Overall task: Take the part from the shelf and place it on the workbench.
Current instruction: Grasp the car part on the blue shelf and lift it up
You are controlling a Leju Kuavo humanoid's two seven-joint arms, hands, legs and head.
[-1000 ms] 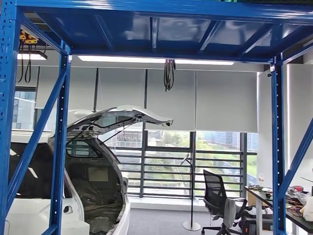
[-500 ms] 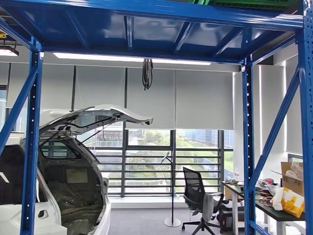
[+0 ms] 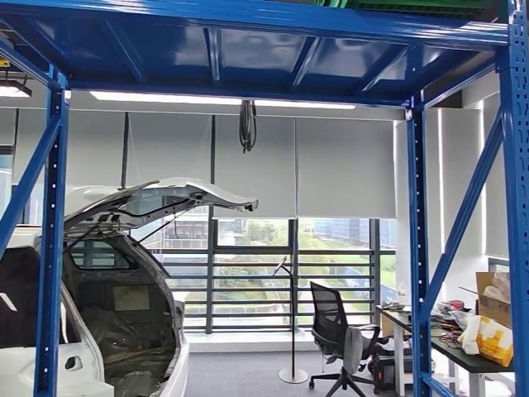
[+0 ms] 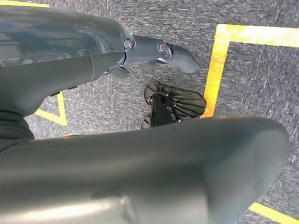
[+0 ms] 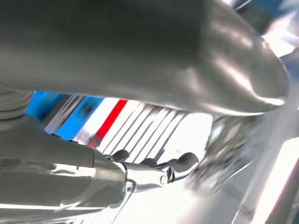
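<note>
Under blue shelf [image 3: 250,50] (steel): window.

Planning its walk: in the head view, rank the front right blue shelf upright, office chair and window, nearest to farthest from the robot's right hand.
1. blue shelf upright, front right.
2. office chair, lower middle-right, beyond the shelf.
3. window, at the back wall.

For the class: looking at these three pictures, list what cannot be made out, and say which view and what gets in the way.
- The green thing on top of the blue steel rack: head view, cut by the top edge.
- Right hand: right wrist view, what lies beyond is blurred and overexposed.
- Clutter on the dark table: head view, too small.
</note>
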